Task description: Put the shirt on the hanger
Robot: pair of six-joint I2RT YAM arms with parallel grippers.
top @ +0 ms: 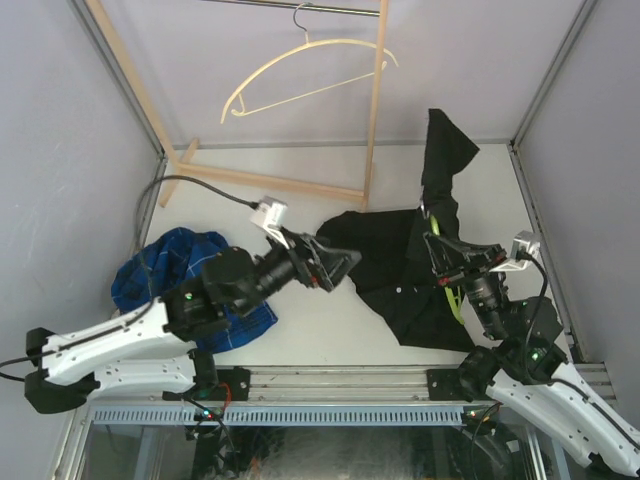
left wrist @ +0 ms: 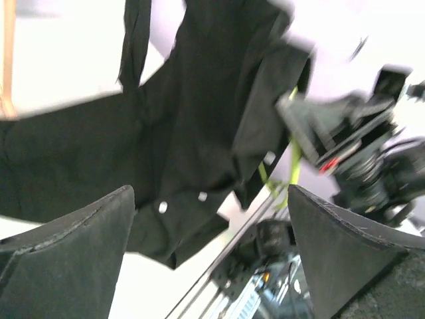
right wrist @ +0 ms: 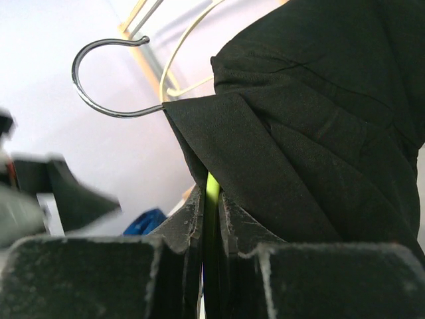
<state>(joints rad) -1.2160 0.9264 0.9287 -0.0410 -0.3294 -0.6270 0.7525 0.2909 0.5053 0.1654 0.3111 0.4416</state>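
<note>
Two arms are working over the white table (top: 320, 340). The right gripper (right wrist: 211, 219) is squeezing shut on the lime-green hanger (right wrist: 212, 186). The black shirt (top: 400, 265) is draping over that hanger, with its lower part seeming to be lying on the table. The left gripper (top: 335, 263) is standing wide open just beside the shirt, holding nothing. Nobody is holding the cloth, so it may be sliding off if the right arm is tilting the hanger. The loose part could be dragging and pulling the shirt down.
</note>
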